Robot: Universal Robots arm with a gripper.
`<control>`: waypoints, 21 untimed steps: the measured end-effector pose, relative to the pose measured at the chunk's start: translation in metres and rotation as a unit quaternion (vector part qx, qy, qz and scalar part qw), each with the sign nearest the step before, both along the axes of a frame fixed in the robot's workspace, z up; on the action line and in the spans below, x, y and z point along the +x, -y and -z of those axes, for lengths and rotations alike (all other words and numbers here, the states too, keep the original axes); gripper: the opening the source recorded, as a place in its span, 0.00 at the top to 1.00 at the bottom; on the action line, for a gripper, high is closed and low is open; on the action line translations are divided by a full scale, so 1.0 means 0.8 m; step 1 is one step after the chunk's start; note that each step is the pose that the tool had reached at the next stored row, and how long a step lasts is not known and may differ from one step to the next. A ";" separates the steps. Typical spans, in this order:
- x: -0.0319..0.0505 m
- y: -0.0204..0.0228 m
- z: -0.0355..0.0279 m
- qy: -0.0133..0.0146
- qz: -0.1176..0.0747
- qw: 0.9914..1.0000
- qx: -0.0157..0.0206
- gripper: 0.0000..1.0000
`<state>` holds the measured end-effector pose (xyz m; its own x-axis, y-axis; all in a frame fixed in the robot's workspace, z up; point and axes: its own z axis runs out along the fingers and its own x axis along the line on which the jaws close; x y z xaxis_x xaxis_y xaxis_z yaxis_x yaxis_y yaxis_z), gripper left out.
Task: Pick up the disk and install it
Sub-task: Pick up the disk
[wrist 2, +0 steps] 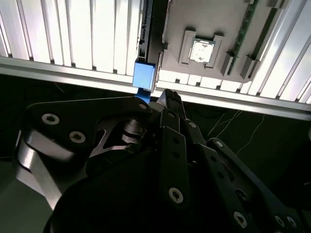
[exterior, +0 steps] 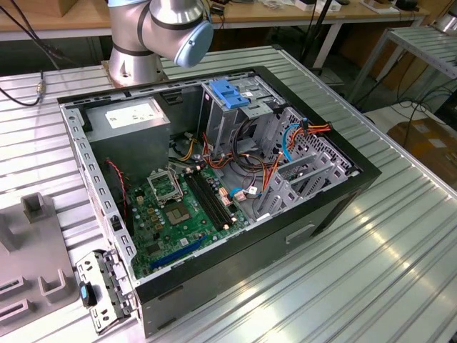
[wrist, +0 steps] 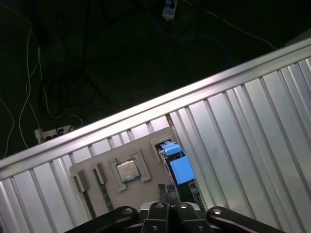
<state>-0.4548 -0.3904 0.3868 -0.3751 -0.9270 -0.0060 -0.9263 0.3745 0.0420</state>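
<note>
Hovering hand (wrist: 167, 191) beside the disk (wrist: 181, 170), near the edge of the table (wrist: 252, 141)

Arm (exterior: 143, 32) base joint upright; jaws pressed together.

The table (exterior: 400, 236) is showing ribbed bare metal, glossy and throwing back the light. The computer case (exterior: 328, 207) is showing matt black outside and dull grey sheet metal within. The end effector (wrist 2: 167, 96) is looking like matt black metal with bright screw heads. The disk (wrist: 181, 170) is presenting smooth blue plastic, and the fixture plate (wrist: 148, 143) is looking matt grey.
</note>
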 end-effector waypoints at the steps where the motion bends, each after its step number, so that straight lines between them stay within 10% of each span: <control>1: 0.000 -0.0008 0.0004 0.000 -0.001 1.000 0.000 0.89; 11: 0.001 -0.0032 0.0090 0.004 -0.061 0.998 0.000 0.89; 14: 0.002 -0.0064 0.0139 0.005 -0.086 0.996 0.000 0.64; 21: 0.002 -0.0228 0.0259 0.006 -0.108 0.994 -0.004 0.46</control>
<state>-0.4528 -0.3722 0.3661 -0.1665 -0.9860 -0.0024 -0.9856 0.1664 0.0290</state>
